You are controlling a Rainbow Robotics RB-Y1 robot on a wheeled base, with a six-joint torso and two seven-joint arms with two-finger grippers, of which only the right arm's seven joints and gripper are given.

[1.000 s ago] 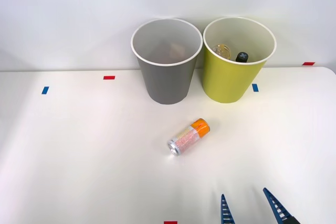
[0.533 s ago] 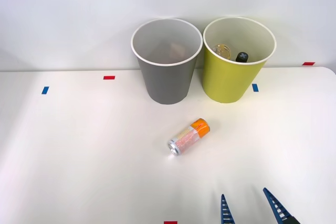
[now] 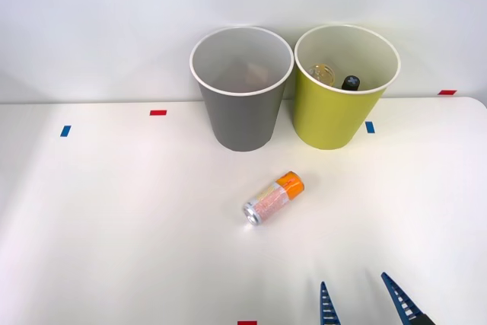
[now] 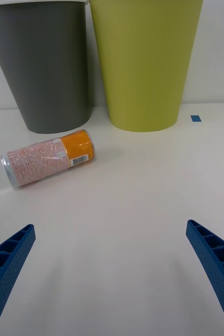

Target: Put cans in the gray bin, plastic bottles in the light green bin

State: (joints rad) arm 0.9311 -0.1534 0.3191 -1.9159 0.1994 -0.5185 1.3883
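White table [image 3: 114, 226], two round tapered bins standing upright side by side at its far edge against the white wall, close together, rims nearly touching. Gray bin [image 3: 242, 116] on the left, white rim, pale inside, something faint and pinkish low inside it, can't tell what. Light green bin [image 3: 335, 116] on the right, white rim; inside it a clear plastic bottle [image 3: 323, 74] with a rounded see-through body, black cap [image 3: 351, 82] just beside it. One drink can [image 3: 273, 198] lies on its side on the table in front of the bins, near the gap between them but apart from both, angled: silver top toward the robot and its left, orange end toward the bins and right, white-pinkish label in between. Wrist view shows the same can [image 4: 49, 157] lying flat with a barcode on the orange band, gray bin [image 4: 43, 68] and light green bin [image 4: 143, 63] behind it. Right gripper [image 3: 364, 304] at the near edge of the table, right of the can and well apart from it, blue ribbed fingers [image 4: 216, 262] spread wide, nothing between them, touching nothing. Small tape marks on the table: red mark [image 3: 157, 113], blue mark [image 3: 65, 131], blue mark by the green bin [image 3: 370, 127], red mark at far right [image 3: 447, 92], red mark at near edge [image 3: 246, 323]
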